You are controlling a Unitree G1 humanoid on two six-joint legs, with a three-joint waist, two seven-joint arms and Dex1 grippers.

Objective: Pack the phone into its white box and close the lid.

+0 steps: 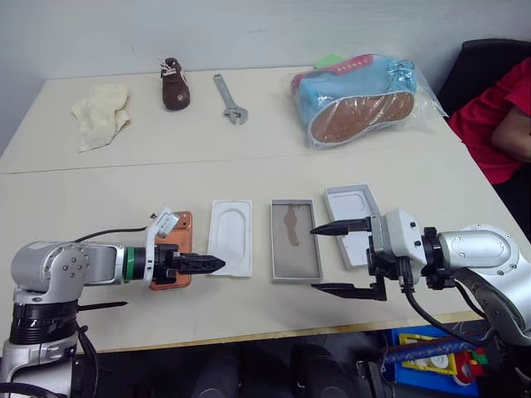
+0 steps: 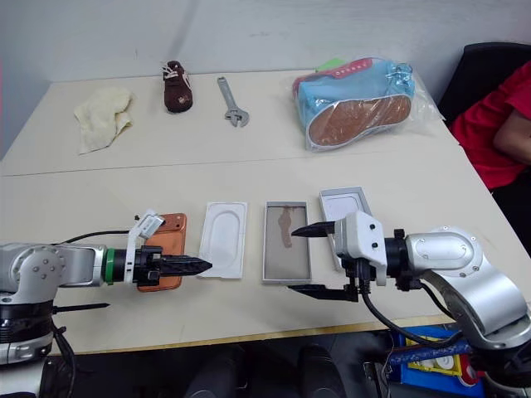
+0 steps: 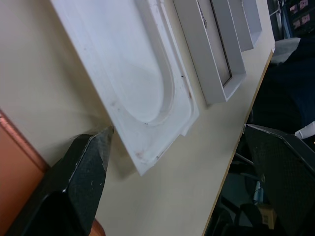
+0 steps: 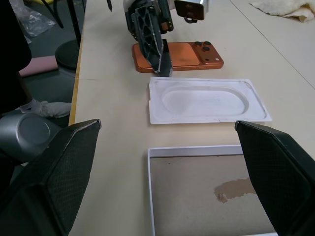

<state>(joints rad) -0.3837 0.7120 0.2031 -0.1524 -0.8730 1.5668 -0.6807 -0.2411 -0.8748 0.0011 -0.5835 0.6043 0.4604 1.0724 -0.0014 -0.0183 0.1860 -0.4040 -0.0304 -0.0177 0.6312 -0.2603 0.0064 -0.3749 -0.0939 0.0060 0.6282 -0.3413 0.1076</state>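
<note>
Cream bench (image 1: 249, 323), head view: phone (image 1: 176, 249), insert (image 1: 230, 236), white box (image 1: 294, 239), lid (image 1: 353, 222) run left to right. Left wrist view: left pincer (image 3: 177, 167) gapes, empty, beside insert. Right wrist view: right pincer (image 4: 167, 172) spread wide, empty, above white box.

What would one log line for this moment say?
phone: on table, unpacked | white box: empty | lid: off, beside box | left gripper: open above phone | right gripper: open, empty

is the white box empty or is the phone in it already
Empty: the shallow white box shows only its bare grey-brown floor; the slim orange phone lies on the table.
</note>
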